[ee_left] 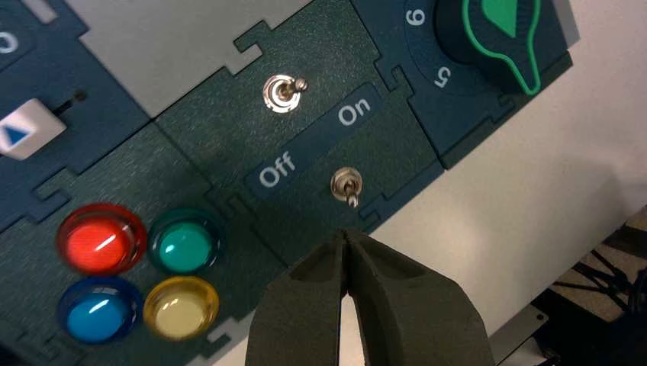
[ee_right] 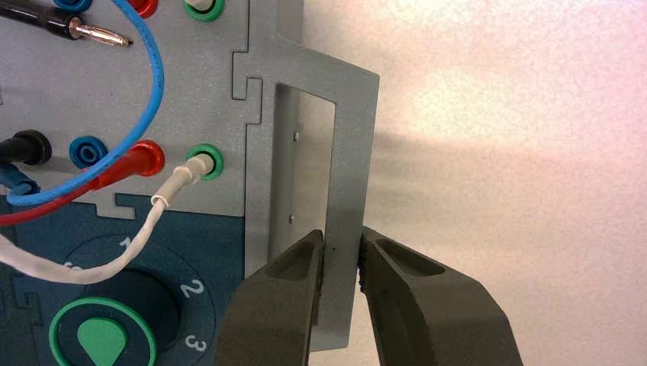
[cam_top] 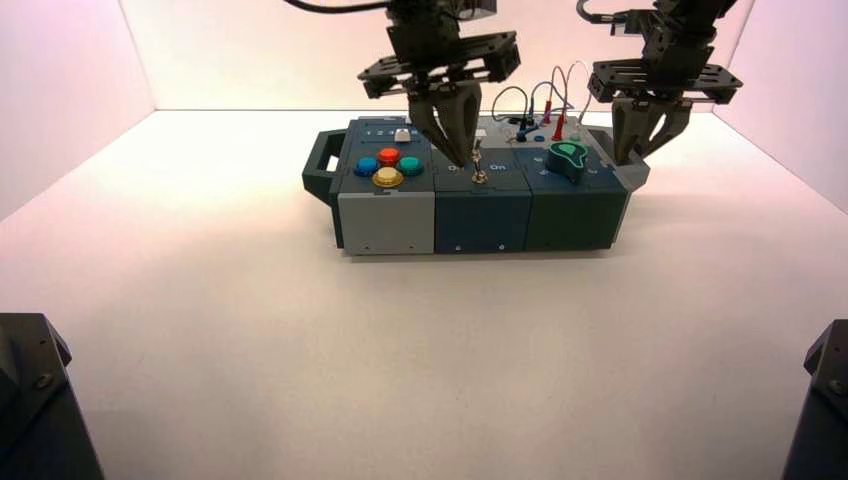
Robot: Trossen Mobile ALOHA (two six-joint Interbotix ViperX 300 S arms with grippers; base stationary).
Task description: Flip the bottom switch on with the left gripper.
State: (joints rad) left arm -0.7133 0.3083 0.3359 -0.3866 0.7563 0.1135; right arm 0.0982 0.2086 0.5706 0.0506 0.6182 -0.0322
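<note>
The bottom switch (ee_left: 347, 185), a small silvery toggle with a round nut, sits on the dark-blue module near the box's front edge, just below the "Off"/"On" lettering. Its lever leans toward my fingertips. My left gripper (ee_left: 347, 235) is shut, with nothing between its pointed tips, which hover a short way in front of that lever without touching it. In the high view the left gripper (cam_top: 462, 160) hangs over the module, just left of the bottom switch (cam_top: 479, 175). My right gripper (ee_right: 341, 244) is closed on the box's grey side handle (ee_right: 347, 152).
A second toggle (ee_left: 284, 93) stands farther back on the same module. Red (ee_left: 101, 238), green (ee_left: 185, 244), blue and yellow buttons lie to one side, and a green knob (ee_left: 496, 30) to the other. A white slider cap (ee_left: 27, 128) and plugged wires (cam_top: 545, 100) sit behind.
</note>
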